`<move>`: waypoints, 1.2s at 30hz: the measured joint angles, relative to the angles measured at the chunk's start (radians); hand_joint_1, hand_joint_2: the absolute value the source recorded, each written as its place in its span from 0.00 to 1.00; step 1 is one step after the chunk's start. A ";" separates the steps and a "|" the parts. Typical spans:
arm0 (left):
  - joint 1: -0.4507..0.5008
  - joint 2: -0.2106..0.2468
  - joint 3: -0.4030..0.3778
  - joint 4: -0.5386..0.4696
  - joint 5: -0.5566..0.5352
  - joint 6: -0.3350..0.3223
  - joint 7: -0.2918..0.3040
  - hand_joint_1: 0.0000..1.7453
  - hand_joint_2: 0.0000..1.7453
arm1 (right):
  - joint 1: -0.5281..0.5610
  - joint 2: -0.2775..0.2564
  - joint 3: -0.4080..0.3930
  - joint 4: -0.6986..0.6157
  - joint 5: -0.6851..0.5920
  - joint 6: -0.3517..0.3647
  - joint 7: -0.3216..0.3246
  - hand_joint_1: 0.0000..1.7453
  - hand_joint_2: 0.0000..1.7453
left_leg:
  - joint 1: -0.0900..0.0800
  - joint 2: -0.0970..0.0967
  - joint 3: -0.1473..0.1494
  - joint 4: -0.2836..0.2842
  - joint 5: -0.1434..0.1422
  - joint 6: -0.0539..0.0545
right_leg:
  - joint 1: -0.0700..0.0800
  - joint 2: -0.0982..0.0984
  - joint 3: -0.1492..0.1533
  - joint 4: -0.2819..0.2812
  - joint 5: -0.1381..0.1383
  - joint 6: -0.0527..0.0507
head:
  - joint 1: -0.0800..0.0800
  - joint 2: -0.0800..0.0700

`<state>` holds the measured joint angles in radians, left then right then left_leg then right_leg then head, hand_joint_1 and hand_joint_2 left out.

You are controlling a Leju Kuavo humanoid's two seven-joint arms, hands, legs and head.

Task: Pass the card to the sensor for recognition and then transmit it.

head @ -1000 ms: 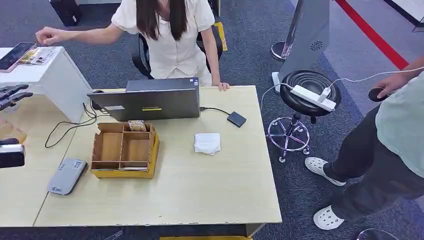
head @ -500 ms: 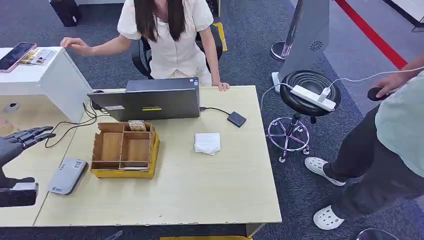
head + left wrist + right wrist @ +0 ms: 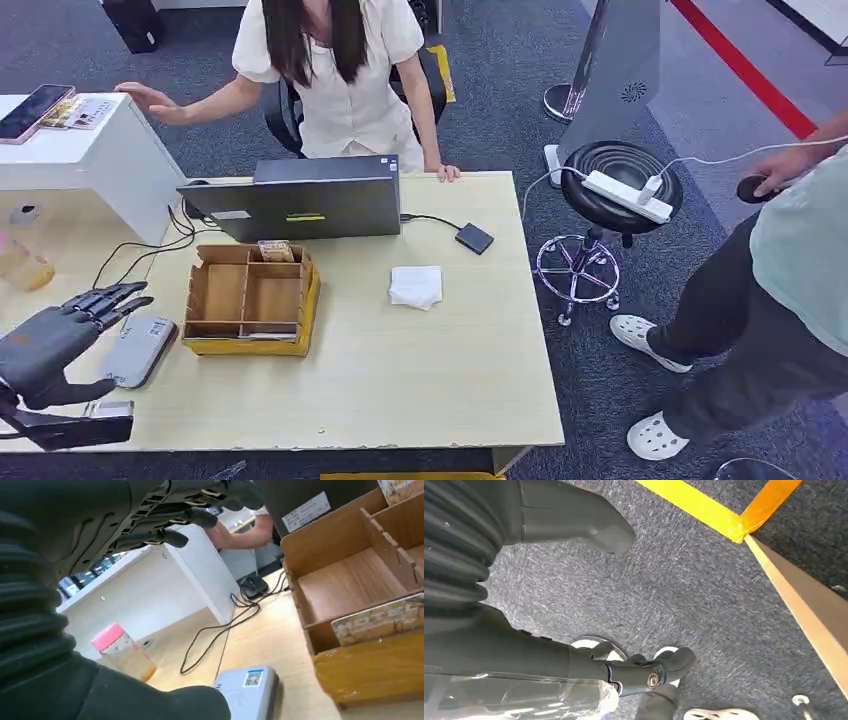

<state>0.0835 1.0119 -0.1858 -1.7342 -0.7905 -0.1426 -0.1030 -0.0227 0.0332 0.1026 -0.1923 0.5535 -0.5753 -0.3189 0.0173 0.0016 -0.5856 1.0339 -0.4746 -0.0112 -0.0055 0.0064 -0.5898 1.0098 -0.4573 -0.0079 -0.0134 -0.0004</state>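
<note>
Left hand (image 3: pixel 50 335) empty, fingers spread, above grey sensor (image 3: pixel 135 350) (QR sticker, text unreadable). Right hand (image 3: pixel 574 605) spread, holding nothing, over carpet.

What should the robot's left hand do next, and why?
Probably reach on to the cardboard organizer box for a card. The left hand hovers with fingers spread and nothing in it, beside the grey card reader. A card leans at the box's near wall, and another stands in a far compartment. The reader needs a card first.
</note>
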 joint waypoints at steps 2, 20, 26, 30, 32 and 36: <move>-0.003 -0.053 -0.006 0.004 -0.047 0.021 0.019 0.00 1.00 | 0.000 0.000 -0.004 0.000 -0.003 -0.001 0.001 0.00 1.00 | 0.000 0.000 0.000 0.000 0.000 0.000 | 0.000 0.000 0.000 0.000 0.000 0.000 | 0.000 0.000; -0.064 -0.407 -0.067 0.090 -0.217 0.105 0.122 0.00 1.00 | 0.008 0.005 -0.026 0.004 -0.006 -0.004 0.009 0.00 1.00 | -0.001 0.000 0.000 0.000 0.000 0.000 | -0.001 0.000 0.000 0.000 0.000 0.000 | 0.001 0.000; -0.078 -0.445 -0.069 0.114 -0.241 0.116 0.135 0.00 1.00 | 0.010 0.005 -0.030 0.004 -0.006 -0.004 0.009 0.00 1.00 | -0.001 0.000 0.000 0.000 0.000 0.000 | -0.001 0.000 -0.001 0.000 0.000 0.000 | 0.001 0.000; -0.098 -0.473 -0.069 0.132 -0.285 0.135 0.152 0.00 1.00 | 0.010 0.006 -0.031 0.004 -0.005 -0.004 0.009 0.00 1.00 | -0.001 0.000 0.000 0.000 0.000 0.000 | -0.001 0.000 0.000 0.000 0.000 0.000 | 0.001 0.000; -0.107 -0.482 -0.068 0.140 -0.290 0.135 0.153 0.00 1.00 | 0.011 0.007 -0.031 0.004 -0.005 -0.004 0.009 0.00 1.00 | -0.001 0.000 0.000 0.000 0.000 0.000 | -0.001 0.000 -0.001 0.000 0.000 0.000 | 0.000 0.000; -0.123 -0.495 -0.068 0.158 -0.331 0.145 0.168 0.00 1.00 | 0.012 0.007 -0.032 0.004 -0.004 -0.004 0.009 0.00 1.00 | -0.001 0.000 0.000 0.000 0.000 0.001 | -0.001 0.000 -0.001 0.000 0.000 0.000 | 0.001 0.000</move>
<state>-0.0391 0.5169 -0.2541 -1.5759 -1.1219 0.0019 0.0648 -0.0108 0.0404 0.0710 -0.1881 0.5497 -0.5791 -0.3098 0.0165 0.0012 -0.5857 1.0340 -0.4748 -0.0107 -0.0062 0.0060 -0.5903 1.0094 -0.4572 -0.0076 -0.0126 -0.0004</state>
